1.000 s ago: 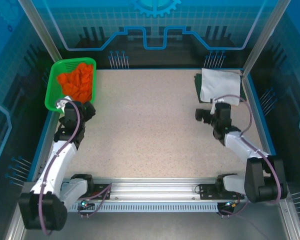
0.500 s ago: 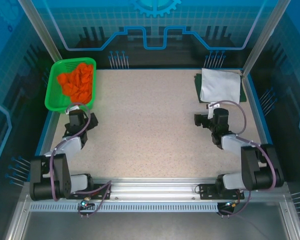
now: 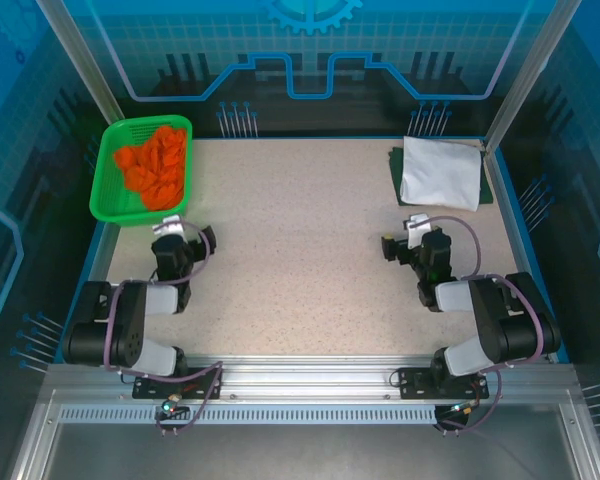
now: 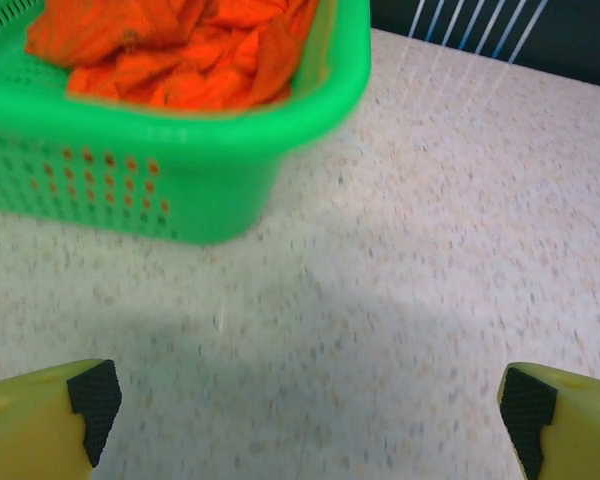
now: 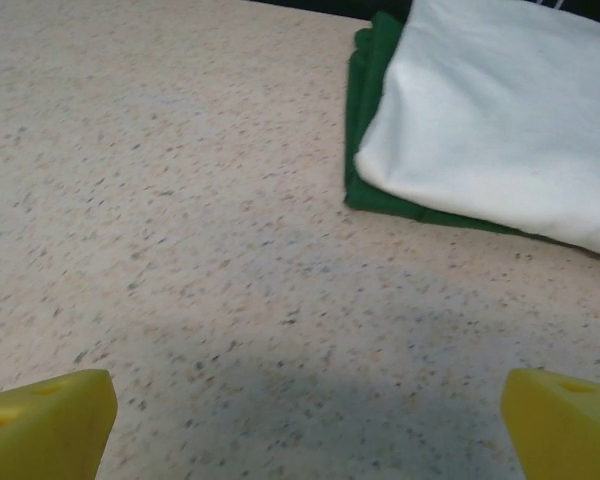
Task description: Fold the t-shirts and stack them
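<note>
Now: white t-shirt (image 3: 440, 172) folded, lying atop dark green t-shirt (image 5: 365, 110), table (image 3: 300, 250) far-right corner. Cloth soft, limp, light; if you regrip, pinch near folded edge, both layers. Left gripper (image 4: 310, 400), right gripper (image 5: 310, 410): jaws wide, empty.

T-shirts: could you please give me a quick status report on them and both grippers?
Left gripper open, empty, near green basket. Right gripper open, empty. White t-shirt folded atop dark green t-shirt, far right. Nothing in the way.
</note>
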